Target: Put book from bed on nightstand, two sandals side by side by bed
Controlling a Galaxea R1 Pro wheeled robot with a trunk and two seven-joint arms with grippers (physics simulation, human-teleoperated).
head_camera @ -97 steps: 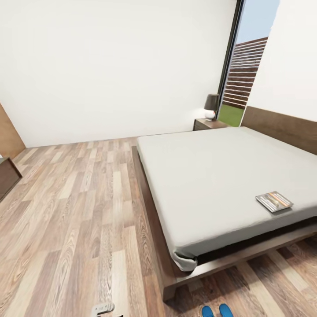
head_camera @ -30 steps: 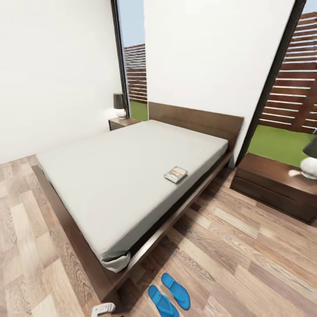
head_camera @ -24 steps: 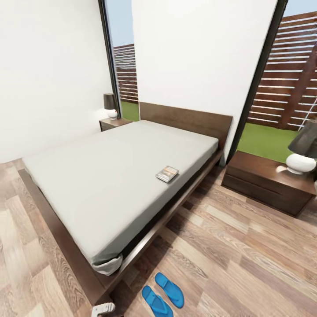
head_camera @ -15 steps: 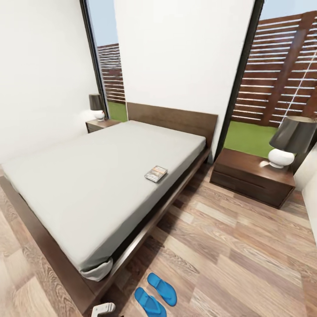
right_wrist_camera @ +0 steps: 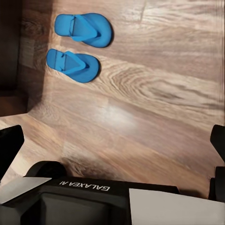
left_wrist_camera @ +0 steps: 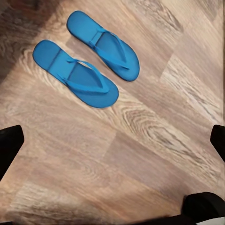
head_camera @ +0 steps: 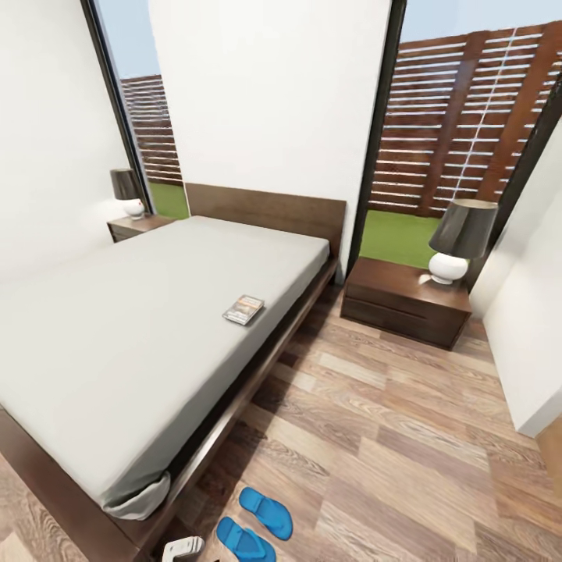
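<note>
The robot is judged to be on approach, nothing yet grasped: both grippers' fingers hang spread wide over the plank floor. The small pale orange-banded paperback book (head_camera: pixel 243 309) lies near the right edge of the large pale-covered bed (head_camera: pixel 117 328); the two bright blue flip-flop sandals (head_camera: pixel 254 524) sit together by its near corner. Next: close on the book, then reach the dark reddish-brown nightstand (head_camera: pixel 406 300) at right. Against the earlier frames, the camera has swung right, bringing that nightstand fully in.

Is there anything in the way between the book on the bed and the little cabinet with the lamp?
Nothing visible blocks it. The book lies near the bed's edge, and bare plank floor separates that edge from the nightstand. A lamp stands at one end of its top, leaving the rest free.
</note>
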